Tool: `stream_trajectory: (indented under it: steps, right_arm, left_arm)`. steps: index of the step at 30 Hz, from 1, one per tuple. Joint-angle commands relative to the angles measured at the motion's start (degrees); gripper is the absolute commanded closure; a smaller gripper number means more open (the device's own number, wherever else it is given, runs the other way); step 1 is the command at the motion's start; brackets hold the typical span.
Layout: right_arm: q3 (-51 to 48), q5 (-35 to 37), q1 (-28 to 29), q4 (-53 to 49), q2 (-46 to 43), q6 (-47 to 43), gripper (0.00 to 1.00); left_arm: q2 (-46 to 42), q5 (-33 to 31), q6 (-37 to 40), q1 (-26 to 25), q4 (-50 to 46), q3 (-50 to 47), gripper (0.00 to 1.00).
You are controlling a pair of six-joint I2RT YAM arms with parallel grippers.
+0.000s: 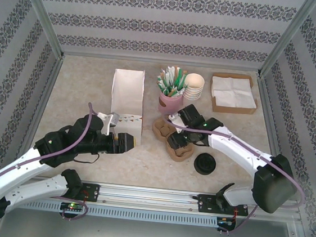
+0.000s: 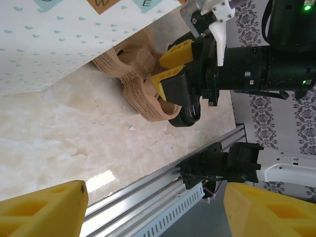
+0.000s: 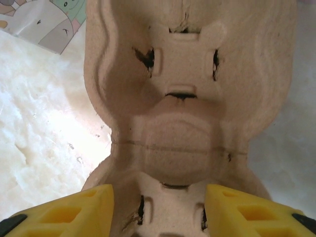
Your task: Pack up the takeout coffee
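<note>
The pulp cup carrier (image 1: 178,148) lies flat on the counter (image 1: 81,93) beside the paper bag (image 1: 127,101), its long axis slanting toward the near right. The right fingers (image 3: 74,212) sit half-spread astride it, gripping nothing. The left fingers (image 2: 44,212) are spread wide and empty.

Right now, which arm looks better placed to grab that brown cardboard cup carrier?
Probably right: the right end effector, open, sits directly over the cup carrier, fingers either side of it. The left end effector is beside the paper bag.
</note>
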Motion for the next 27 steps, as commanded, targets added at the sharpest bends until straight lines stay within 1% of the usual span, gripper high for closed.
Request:
stream_trajectory:
  steps: [1, 2, 4, 6, 7, 10, 13, 16, 19, 20, 21, 27]
  right_arm:
    - [2.6, 1.4, 0.3, -0.6, -1.2, -9.3, 0.45]
    - [2.6, 0.6, 0.4, -0.9, -2.1, -13.7, 0.44]
    - [1.3, -2.3, 0.4, -0.8, -5.3, -25.4, 0.38]
    - [-0.4, -5.3, 0.1, -0.3, -8.4, -37.9, 0.36]
    - [-0.3, -6.1, -0.7, -0.6, -9.1, -42.3, 0.34]
    - [2.8, -13.3, -5.0, -8.1, -7.5, -57.1, 0.35]
    - [4.0, -15.5, -7.3, -10.4, -4.2, -67.0, 0.33]
    - [6.8, -15.3, -8.4, -14.1, 0.5, -73.7, 0.29]
    - [8.3, -13.6, -8.2, -14.1, 4.0, -77.4, 0.25]
    - [9.2, -13.4, -8.0, -14.0, 5.0, -78.2, 0.09]
    - [10.1, -13.4, -7.8, -14.2, 5.8, -78.7, 0.08]
    - [13.5, -11.8, -6.2, -13.6, 9.8, -80.1, 0.07]
  left_arm:
    - [-0.6, -1.6, -1.0, -0.8, 2.5, 0.3, 0.26]
    - [-0.5, -1.7, -0.5, -0.9, 2.2, 0.5, 0.26]
    - [-0.6, -2.3, 0.5, -0.9, 1.4, 1.0, 0.26]
    - [-0.8, -3.2, 1.7, -0.9, 0.3, 1.5, 0.25]
    - [-0.9, -4.0, 2.3, -0.9, -0.4, 1.9, 0.25]
    - [-1.6, -5.4, 4.2, -0.9, -1.7, 2.5, 0.25]
    - [-2.4, -5.8, 5.7, -0.9, -1.4, 2.3, 0.24]
    - [-3.1, -5.7, 6.9, -0.8, -1.3, 2.3, 0.23]
    - [-3.8, -5.7, 7.5, -0.8, -1.3, 1.9, 0.22]
    - [-4.0, -5.7, 7.8, -0.8, -1.2, 1.7, 0.22]
    - [-4.3, -5.7, 8.0, -0.9, -1.0, 1.6, 0.22]
    - [-4.6, -5.5, 9.3, -0.8, 0.3, 0.7, 0.21]
